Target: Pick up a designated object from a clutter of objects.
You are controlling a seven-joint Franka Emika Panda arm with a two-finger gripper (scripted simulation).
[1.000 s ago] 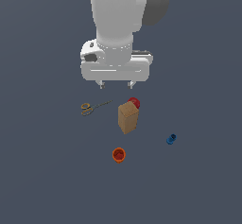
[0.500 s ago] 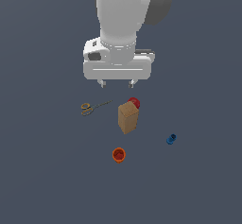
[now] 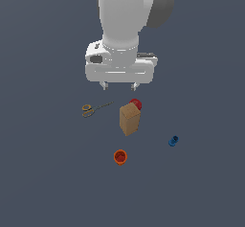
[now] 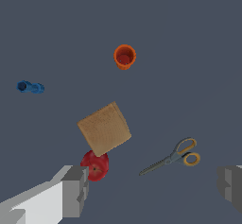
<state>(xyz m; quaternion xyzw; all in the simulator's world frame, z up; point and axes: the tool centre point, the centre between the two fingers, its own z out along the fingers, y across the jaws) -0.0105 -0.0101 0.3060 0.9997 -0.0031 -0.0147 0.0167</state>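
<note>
Here the gripper (image 3: 119, 85) hangs above the dark floor (image 3: 48, 183) with its jaws spread wide and nothing between them; in the wrist view its two grey fingertips (image 4: 75, 190) sit far apart at opposite edges of the picture, framing the objects underneath. Nearest below the gripper in the exterior view is the small red apple (image 3: 136, 104), which lies right against the far upper edge of the tan box (image 3: 129, 119). That box, the largest of the objects, stands upright on the floor, turned so that one corner faces the camera, and nothing grips or covers it. From the wrist camera its square tan top shows plainly, rotated askew to the line between the fingers, with the red apple touching one of its corners close to one fingertip. Toward the exterior view's left, near the box but apart from it, lie the scissors (image 3: 94, 108), flat on the floor, their yellow-orange handles pointing away from the box and their closed grey blades pointing toward it. Farther out, nearer the exterior camera, an orange cup (image 3: 120, 157) stands upright with its mouth open upward, well apart from the box. Off toward the exterior view's right, a small blue piece (image 3: 173, 141) lies alone on the floor.
</note>
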